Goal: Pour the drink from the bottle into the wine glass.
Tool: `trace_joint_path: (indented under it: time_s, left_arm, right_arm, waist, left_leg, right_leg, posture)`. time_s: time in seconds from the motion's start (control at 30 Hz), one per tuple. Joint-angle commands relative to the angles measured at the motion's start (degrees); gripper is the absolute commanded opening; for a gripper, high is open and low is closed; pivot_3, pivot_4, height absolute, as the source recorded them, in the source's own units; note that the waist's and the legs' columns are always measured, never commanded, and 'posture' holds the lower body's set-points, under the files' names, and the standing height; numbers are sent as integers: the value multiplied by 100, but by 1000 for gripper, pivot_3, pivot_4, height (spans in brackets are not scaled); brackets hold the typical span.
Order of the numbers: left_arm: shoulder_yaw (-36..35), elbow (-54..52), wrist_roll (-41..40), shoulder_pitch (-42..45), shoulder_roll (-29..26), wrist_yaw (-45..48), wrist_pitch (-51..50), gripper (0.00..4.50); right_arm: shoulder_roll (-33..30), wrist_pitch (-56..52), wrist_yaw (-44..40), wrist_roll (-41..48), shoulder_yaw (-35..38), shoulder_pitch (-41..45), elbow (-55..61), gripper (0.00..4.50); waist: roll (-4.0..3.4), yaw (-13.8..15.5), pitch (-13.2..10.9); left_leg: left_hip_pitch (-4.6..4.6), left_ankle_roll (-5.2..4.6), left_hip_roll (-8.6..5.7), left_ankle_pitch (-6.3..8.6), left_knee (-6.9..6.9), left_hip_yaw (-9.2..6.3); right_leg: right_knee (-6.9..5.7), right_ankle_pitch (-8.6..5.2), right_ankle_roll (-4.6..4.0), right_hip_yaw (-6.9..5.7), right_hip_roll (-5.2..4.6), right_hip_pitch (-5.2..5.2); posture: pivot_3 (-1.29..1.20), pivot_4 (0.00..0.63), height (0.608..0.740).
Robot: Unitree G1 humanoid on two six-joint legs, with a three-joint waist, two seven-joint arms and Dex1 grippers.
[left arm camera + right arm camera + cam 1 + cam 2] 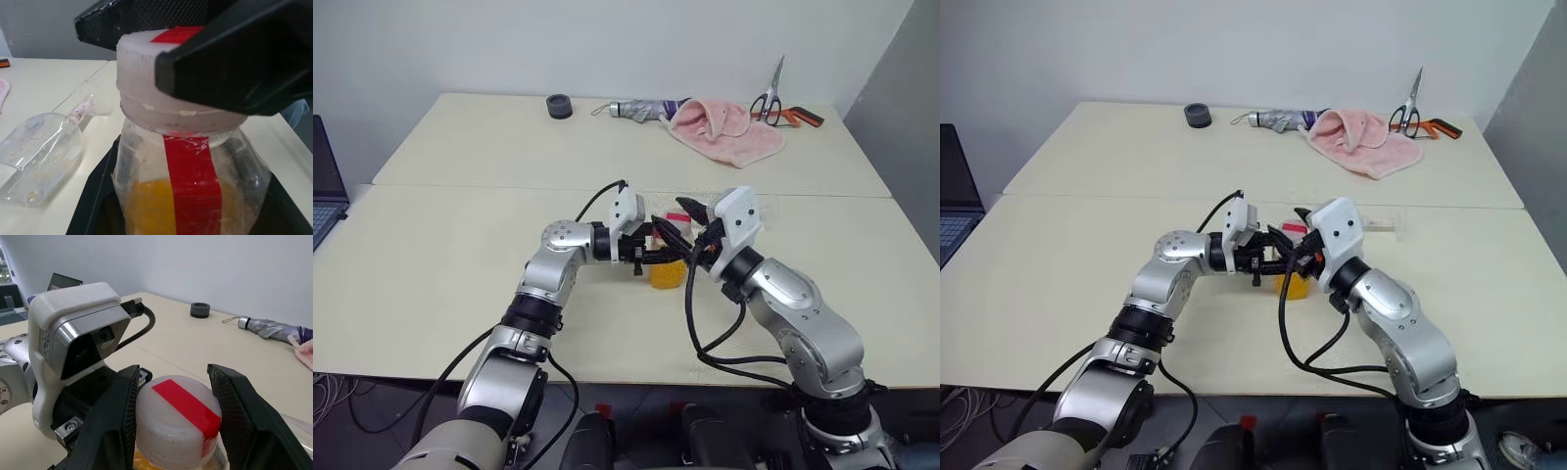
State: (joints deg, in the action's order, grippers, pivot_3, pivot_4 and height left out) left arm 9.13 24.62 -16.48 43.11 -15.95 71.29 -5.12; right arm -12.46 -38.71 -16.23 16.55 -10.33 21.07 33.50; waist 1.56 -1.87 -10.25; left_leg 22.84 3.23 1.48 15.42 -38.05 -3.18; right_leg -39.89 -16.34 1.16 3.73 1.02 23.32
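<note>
We take the bottle (pixel 190 196) as our landmark; it stands upright near the middle of the front table (pixel 431 274).

Far to the left of the bottle, at the table's edge, we see a part of a laptop (pixel 325 191). Closer on the left, our left gripper (pixel 658 245) comes in level and pinches the bottle's body, with its black fingers pressed on both sides. The drink (pixel 146 205), orange-yellow, fills only the lower part of the bottle. The cap (pixel 178 418) is white with a red stripe, and it is still on the neck.

From the right side, our right gripper (pixel 173 423) is around the cap. Its fingers (pixel 115 421) stand on both sides of the cap, very close to it, but we cannot tell if they already press it or are still a little apart.

Just beside the bottle, on its far right side, the wine glass (pixel 41 156) lies on its side on the table, and it looks empty. Far behind the bottle, on the back table, there are a dark roll of tape (pixel 559 106), a folded umbrella (pixel 641 109), a pink towel (pixel 724 127) and scissors (pixel 773 98).

We judge the task is at an early step: the bottle is held, but the cap is not yet off and nothing is poured. The glass probably must also be set upright before pouring.
</note>
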Motion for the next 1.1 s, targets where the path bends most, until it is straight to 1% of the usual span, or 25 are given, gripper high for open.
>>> trace_joint_path:
  time_s: [0.03, 0.1, 0.17, 0.23, 0.33, 0.4, 0.5, 0.57, 0.63, 0.7, 0.73, 0.83, 0.9, 1.0, 1.1]
  left_arm:
    - [-48, -117, -15, 118, 3, 12, 98, 1817]
    - [-59, -112, -22, 131, -3, 26, 96, 1817]
    - [-65, -98, -24, 152, -4, 53, 102, 1817]
    - [-65, -102, -44, 180, 7, 94, 84, 1817]
    - [-40, -161, -76, 196, 24, 163, 62, 1817]
    - [-24, -193, -82, 209, 24, 226, 68, 1816]
    - [-27, -196, -81, 225, 24, 271, 62, 1815]
    - [-22, -187, -62, 222, 23, 268, 91, 1815]
    - [-22, -188, -44, 212, 24, 258, 110, 1815]
    - [-30, -203, -40, 197, 24, 233, 108, 1815]
    - [-32, -211, -39, 187, 22, 226, 110, 1815]
    - [-47, -218, -40, 172, 11, 197, 107, 1815]
    - [-57, -197, -42, 176, -2, 196, 114, 1815]
    - [-61, -161, -40, 193, -12, 205, 133, 1815]
    - [-56, -109, -28, 228, -7, 227, 156, 1815]
  right_arm:
    - [10, 66, -237, 249, 55, -44, 165, 1874]
    - [-73, 109, -476, 373, 46, -38, 98, 1874]
    - [-237, 250, -892, 478, 52, 60, -110, 1874]
    - [-424, 483, -1536, 736, 173, 264, -504, 1874]
    - [-1047, 908, -2982, 947, 206, 751, -1338, 1874]
    - [-1518, 1049, -3879, 978, 184, 1236, -2068, 1874]
    - [-1682, 1247, -4353, 1057, 405, 1881, -3050, 1874]
    - [-1818, 1178, -4605, 1123, 413, 1936, -3130, 1874]
    - [-1835, 1235, -4509, 1027, 429, 1860, -3060, 1874]
    - [-1727, 1240, -4192, 1056, 581, 1700, -2853, 2623]
    - [-1705, 1191, -4049, 1114, 667, 1560, -2642, 2867]
    - [-1658, 957, -3579, 1341, 939, 1087, -1805, 3914]
    - [-1623, 688, -3211, 1573, 1079, 669, -1030, 3932]
    - [-1517, 514, -2707, 1604, 1075, 294, -342, 3932]
    - [-1249, 573, -2005, 1187, 809, 48, 137, 3932]
  waist:
    - [0, 0, 0]
    - [0, -1, 0]
    - [0, -1, 0]
    - [0, -1, 0]
    - [-1, -2, -1]
    - [-1, -3, -1]
    - [-1, -5, -1]
    - [-1, -2, -1]
    - [-1, 1, -1]
    - [-1, 5, -1]
    - [-1, 5, -1]
    - [-1, 12, -1]
    - [-1, 10, -1]
    - [-2, 0, -1]
    - [-2, -10, -1]
  left_leg:
    - [0, 0, 0, 0, 0, 0]
    - [0, 0, 0, 0, 0, 0]
    - [0, 0, 0, 0, 0, 0]
    - [-1, 0, -1, 0, 0, 1]
    - [-3, -1, -2, 1, 0, 1]
    - [-4, -2, -3, 1, -1, 2]
    - [-6, -2, -1, 1, 0, 3]
    - [-4, -2, 1, 1, 4, -3]
    - [2, -2, 1, 1, 4, -4]
    - [2, -2, 0, 1, 4, -2]
    - [4, -2, 0, 1, 3, -3]
    - [6, -2, 1, 1, 1, -4]
    - [7, -2, 0, 1, 1, -3]
    - [5, -2, -1, 1, 2, -4]
    - [-1, -1, 0, 0, 1, -1]
  right_leg:
    - [0, 0, 0, 0, 0, 0]
    - [0, 0, 0, -1, 0, 0]
    - [0, 0, 0, 0, 0, 0]
    - [1, 0, 0, 0, 0, 0]
    - [0, 0, 0, -2, 1, -2]
    - [1, 0, 0, -3, 0, -3]
    - [1, 0, -1, -4, 1, -3]
    - [2, 0, -2, -8, 2, -3]
    - [6, 0, -3, -9, 0, -2]
    - [7, 0, -2, -7, -8, -2]
    - [7, 0, -2, -7, -11, -2]
    - [6, 0, -2, -6, -14, -2]
    - [5, 0, -2, -4, -13, -1]
    - [3, -1, -1, -5, -10, -1]
    - [-2, -1, -1, -1, -2, -1]
  posture:
    - [0, 150, 740]
    - [0, 150, 740]
    - [0, 150, 740]
    - [0, 150, 740]
    - [0, 150, 740]
    - [0, 150, 740]
    - [0, 150, 740]
    - [0, 150, 740]
    - [0, 150, 740]
    - [0, 150, 740]
    - [0, 150, 740]
    - [0, 150, 740]
    - [0, 150, 740]
    - [0, 150, 740]
    - [0, 150, 740]
